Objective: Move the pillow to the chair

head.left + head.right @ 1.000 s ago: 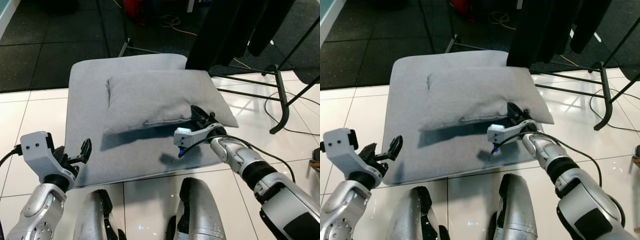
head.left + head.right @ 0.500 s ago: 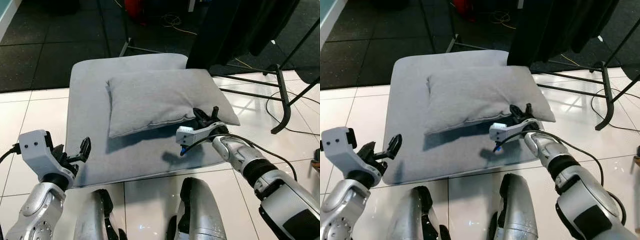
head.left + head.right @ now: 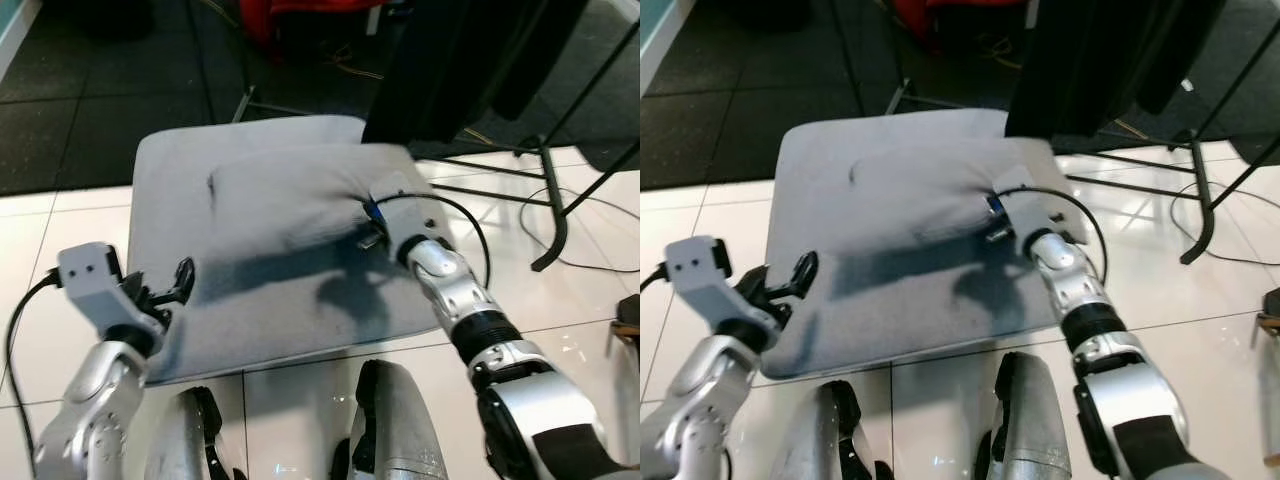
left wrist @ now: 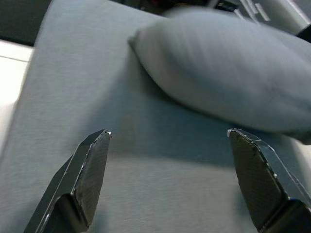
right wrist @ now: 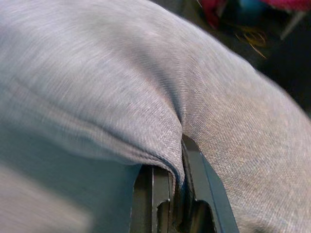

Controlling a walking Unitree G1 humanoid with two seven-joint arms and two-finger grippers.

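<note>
Pinching the near seam of the grey pillow (image 3: 290, 195) again, the right end effector (image 3: 368, 225) has gone from fingers spread beside the edge half a second ago to clamped tight on the fabric; its wrist view shows cloth bunched between the black fingers (image 5: 194, 194). The pillow, which had settled flat, now rides up on its right side and throws a wide shadow on the grey seat cushion (image 3: 170, 180) of the chair beneath it (so it is already on the chair). I judge this a re-grip to shift it. The left end effector (image 3: 175, 285) hovers wide apart near the cushion's left edge, holding nothing.
</note>
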